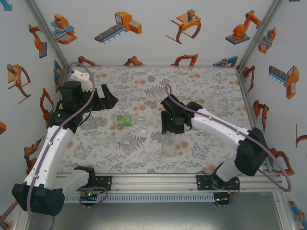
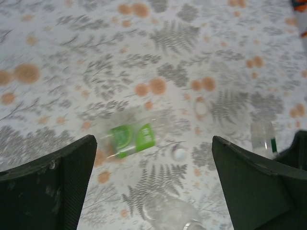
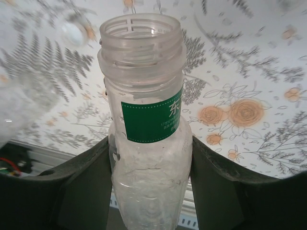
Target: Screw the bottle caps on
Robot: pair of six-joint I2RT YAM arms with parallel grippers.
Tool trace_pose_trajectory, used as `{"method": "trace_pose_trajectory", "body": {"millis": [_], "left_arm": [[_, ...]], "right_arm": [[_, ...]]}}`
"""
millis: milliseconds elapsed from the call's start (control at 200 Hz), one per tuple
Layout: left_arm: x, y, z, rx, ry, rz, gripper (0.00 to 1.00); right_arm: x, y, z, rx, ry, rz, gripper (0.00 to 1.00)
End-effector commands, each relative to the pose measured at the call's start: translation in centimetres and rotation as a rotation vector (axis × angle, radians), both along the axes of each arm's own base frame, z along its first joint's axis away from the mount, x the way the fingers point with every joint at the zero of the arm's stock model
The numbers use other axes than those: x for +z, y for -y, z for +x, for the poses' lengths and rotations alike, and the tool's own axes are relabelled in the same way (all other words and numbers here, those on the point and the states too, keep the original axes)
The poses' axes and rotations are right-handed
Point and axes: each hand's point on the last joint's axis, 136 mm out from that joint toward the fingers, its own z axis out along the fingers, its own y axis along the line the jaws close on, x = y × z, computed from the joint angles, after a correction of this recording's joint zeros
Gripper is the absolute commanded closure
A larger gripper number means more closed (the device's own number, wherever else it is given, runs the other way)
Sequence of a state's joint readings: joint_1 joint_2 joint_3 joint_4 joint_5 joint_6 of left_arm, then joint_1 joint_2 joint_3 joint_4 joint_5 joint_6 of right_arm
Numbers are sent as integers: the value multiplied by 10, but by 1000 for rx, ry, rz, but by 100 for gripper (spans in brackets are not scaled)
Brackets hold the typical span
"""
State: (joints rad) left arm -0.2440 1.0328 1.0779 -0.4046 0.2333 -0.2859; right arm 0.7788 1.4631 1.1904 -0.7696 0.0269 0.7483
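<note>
My right gripper is shut on the taller clear bottle, which is held tipped over with a green label and an open, uncapped mouth; from above, this bottle is just under the right gripper. The squat green-tinted bottle lies on its side mid-table. A second clear bottle stands in front of it. A white cap lies loose beside the green bottle, and another pale cap lies farther off. My left gripper hangs open above them, holding nothing.
The floral table mat runs to the white back wall and side walls with metal posts. The aluminium rail carrying both arm bases borders the near edge. Bare mat lies at the back and the right.
</note>
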Motion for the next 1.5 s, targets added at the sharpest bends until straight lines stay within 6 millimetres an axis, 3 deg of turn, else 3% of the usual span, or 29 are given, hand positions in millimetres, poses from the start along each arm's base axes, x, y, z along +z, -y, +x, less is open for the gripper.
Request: {"method": "trace_pose_trajectory", "body": {"millis": [0, 255, 401, 556, 801, 1076, 1242, 1497], "left_arm": [[36, 39, -14, -121, 46, -80, 3], [85, 131, -62, -419, 235, -179, 3], [87, 180, -87, -560, 287, -153, 0], [76, 222, -104, -657, 288, -114, 1], [54, 259, -100, -672, 204, -76, 3], [56, 297, -109, -798, 144, -200, 3], [39, 310, -113, -829, 80, -195, 0], [24, 320, -120, -875, 30, -189, 7]], "right_arm": [[29, 24, 8, -72, 76, 43, 56], [111, 52, 23, -236, 272, 168, 59], [144, 53, 23, -274, 334, 260, 58], [176, 58, 22, -318, 422, 370, 58], [201, 63, 15, -322, 493, 462, 58], [208, 60, 12, -313, 518, 522, 58], [215, 63, 11, -325, 545, 560, 59], [231, 63, 8, -333, 573, 632, 59]]}}
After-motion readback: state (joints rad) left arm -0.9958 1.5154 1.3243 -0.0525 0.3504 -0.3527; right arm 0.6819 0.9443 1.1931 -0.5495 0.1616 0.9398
